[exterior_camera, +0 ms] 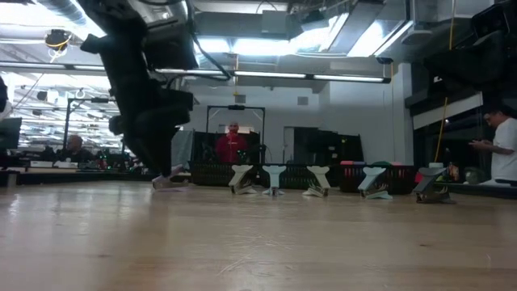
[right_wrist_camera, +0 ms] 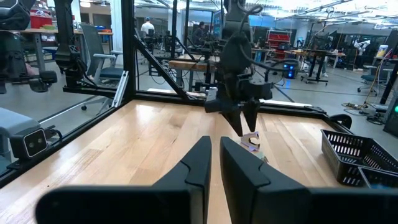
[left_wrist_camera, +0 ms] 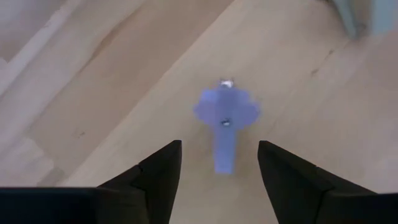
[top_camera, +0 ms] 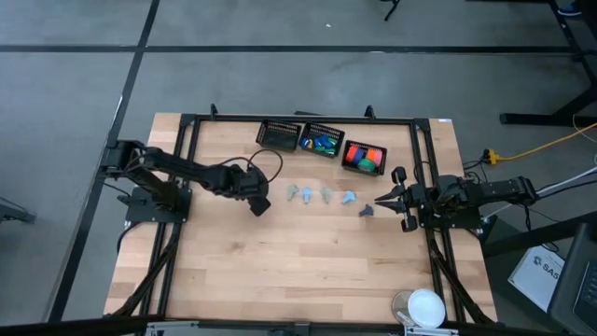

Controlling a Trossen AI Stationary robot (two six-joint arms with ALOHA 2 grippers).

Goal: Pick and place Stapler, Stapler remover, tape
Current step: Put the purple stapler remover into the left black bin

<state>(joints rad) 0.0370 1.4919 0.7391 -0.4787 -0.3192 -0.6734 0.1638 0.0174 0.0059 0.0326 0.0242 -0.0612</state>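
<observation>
My left gripper is open and points down over a lavender claw-shaped stapler remover lying flat on the table; its fingers stand on either side of the remover's narrow end. In the high view this gripper hides that piece. Several more pastel stapler removers stand in a row to its right. The blue, green and yellow staplers sit in the middle black basket. Red, orange and blue tape rolls fill the right basket. My right gripper waits shut near the row's right end, level above the table.
An empty black basket stands left of the stapler basket. A dark stapler remover lies just in front of my right gripper. A white round object sits at the near right corner. Black frame rails border the table. People stand beyond it.
</observation>
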